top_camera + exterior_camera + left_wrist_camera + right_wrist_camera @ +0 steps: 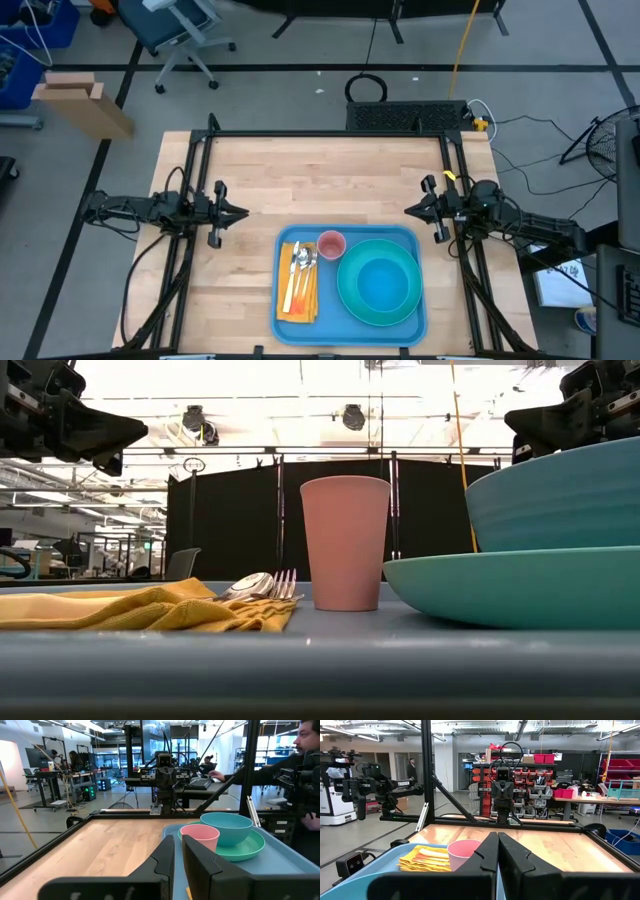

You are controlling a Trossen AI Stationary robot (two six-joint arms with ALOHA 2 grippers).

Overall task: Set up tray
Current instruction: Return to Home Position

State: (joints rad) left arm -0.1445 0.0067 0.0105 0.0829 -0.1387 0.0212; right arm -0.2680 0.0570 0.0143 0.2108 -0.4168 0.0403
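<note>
Tray (300, 660), laid with napkin (100, 610), cutlery (265, 585), cup (345, 540), plate (520, 585) and bowl (560, 495), is seen at the front middle of the desk (300, 180), while left jaws and right jaws are held nearly closed and empty at its sides, so homing is judged almost done, needing only parking.

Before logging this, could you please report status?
Left end effector, right end effector empty, off tray. Tray set: yellow napkin, cutlery, pink cup, bowl on plate. Nothing obstructing.
</note>
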